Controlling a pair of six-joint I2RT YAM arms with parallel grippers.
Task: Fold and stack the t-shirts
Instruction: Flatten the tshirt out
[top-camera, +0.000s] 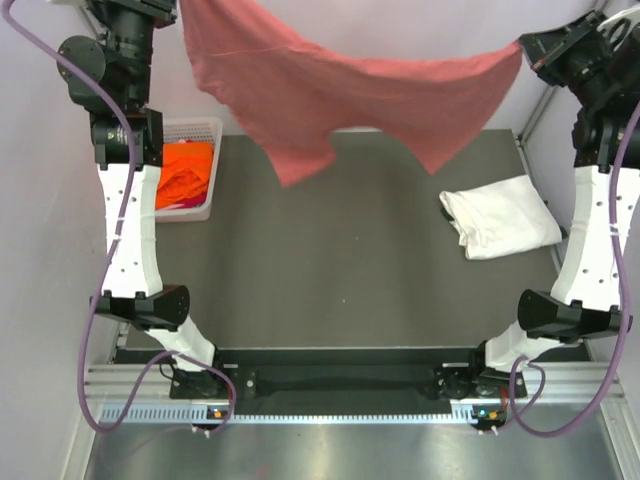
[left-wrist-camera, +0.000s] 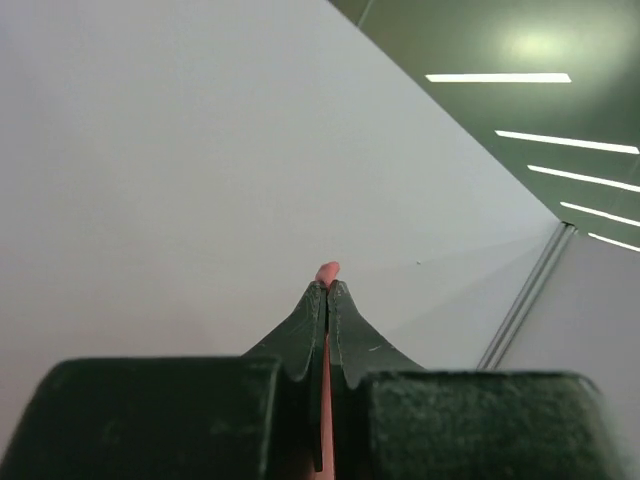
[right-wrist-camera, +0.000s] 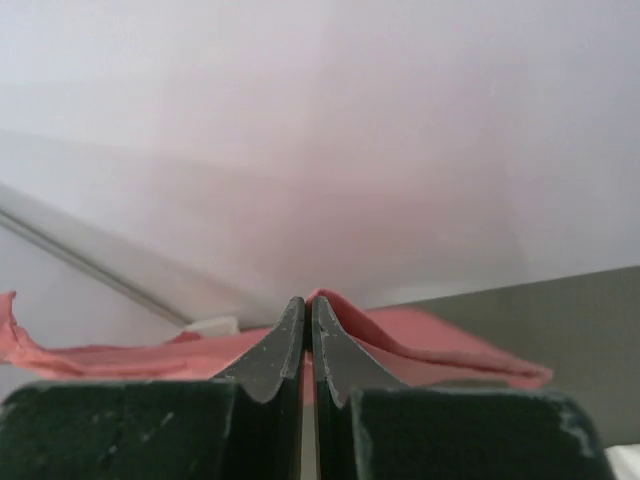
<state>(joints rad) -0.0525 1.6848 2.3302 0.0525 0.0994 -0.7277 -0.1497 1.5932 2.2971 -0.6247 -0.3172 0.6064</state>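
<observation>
At the near edge the left arm (top-camera: 130, 220) and the right arm (top-camera: 592, 225) rise from their bases and reach up and away along either side of the dark counter (top-camera: 330, 290).

Farther in, on the right side, the white t-shirt (top-camera: 500, 222) lies folded into a compact rectangle, flat on the counter and close to the right arm.

At the far left corner a white mesh basket (top-camera: 205, 128) stands just beside the left arm. The orange t-shirt (top-camera: 185, 170) is bunched inside it (crumpled, not folded).

Farthest and highest, the pink-red t-shirt (top-camera: 340, 85) hangs in the air, stretched between the two raised wrists. It is well above the counter and touches neither of the other tees. Its top edge sags a little between the two holds. The cloth drapes down in uneven points, one left of centre and another toward the right.

In the left wrist view the left fingers (left-wrist-camera: 308, 335) are pressed together with a thin strip of pink cloth pinched in the seam, and a small nub pokes out past the tips. In the right wrist view the right fingers (right-wrist-camera: 283, 345) are likewise clamped on the same tee, whose cloth spreads to both sides beyond the tips.
</observation>
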